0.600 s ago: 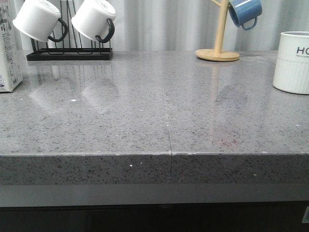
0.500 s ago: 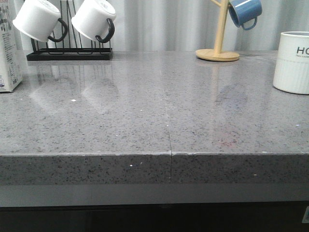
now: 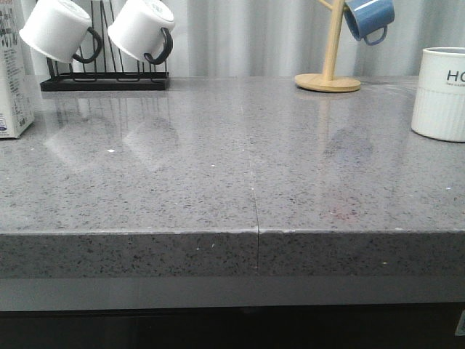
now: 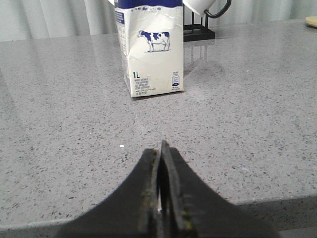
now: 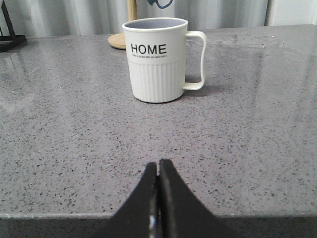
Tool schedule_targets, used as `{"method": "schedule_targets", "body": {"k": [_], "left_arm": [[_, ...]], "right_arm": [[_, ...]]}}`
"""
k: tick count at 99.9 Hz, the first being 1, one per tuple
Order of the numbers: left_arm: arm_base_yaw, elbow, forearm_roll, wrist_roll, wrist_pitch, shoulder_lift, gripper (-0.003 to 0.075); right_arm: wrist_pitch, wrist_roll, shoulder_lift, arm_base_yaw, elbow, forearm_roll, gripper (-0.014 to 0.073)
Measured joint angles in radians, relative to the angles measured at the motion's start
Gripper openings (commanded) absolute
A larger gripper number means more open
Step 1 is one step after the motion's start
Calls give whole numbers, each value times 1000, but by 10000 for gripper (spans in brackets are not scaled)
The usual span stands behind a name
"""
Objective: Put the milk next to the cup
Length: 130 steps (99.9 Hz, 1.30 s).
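The milk (image 4: 152, 49) is a white carton with a cow picture and a dark blue top band. It stands upright on the grey counter, and only its edge (image 3: 13, 80) shows at the far left of the front view. The cup (image 5: 157, 59), cream-white, ribbed, lettered "HOME", stands at the far right (image 3: 440, 93), handle to its right in the right wrist view. My left gripper (image 4: 161, 148) is shut and empty, over the counter's front edge, well short of the milk. My right gripper (image 5: 158, 166) is shut and empty, well short of the cup. Neither gripper shows in the front view.
A black rack (image 3: 105, 80) at the back left holds two white mugs with black handles (image 3: 58, 30) (image 3: 142, 29). A wooden mug tree (image 3: 328, 76) with a blue mug (image 3: 369, 18) stands at the back right. The grey speckled counter (image 3: 247, 174) has a seam down its middle.
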<state>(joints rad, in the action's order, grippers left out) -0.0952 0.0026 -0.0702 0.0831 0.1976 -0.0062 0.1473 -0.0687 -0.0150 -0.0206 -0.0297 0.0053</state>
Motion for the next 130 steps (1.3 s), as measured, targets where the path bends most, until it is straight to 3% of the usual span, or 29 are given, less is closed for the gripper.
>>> {"method": "schedule_targets", "body": {"k": [20,55,76,83,98,103,130], "left_arm": [[0,0,0,0,0,0,-21],[0,0,0,0,0,0,-21],[0,0,0,0,0,0,-21],[0,0,0,0,0,0,-21],[0,0,0,0,0,0,-21],[0,0,0,0,0,0,-21],[0,0,0,0,0,0,-21]], "right_arm": [[75,0,0,0,41,0,-76],[374,0,120,0,327,0,-76],[347,0,266,0,385,0,-67],[312,0,305,0,385,0,2],[216,0,387,0,385,0,321],[182,0,417,0,385,0,393],[-80,0,616,0,385,-42,406]]}}
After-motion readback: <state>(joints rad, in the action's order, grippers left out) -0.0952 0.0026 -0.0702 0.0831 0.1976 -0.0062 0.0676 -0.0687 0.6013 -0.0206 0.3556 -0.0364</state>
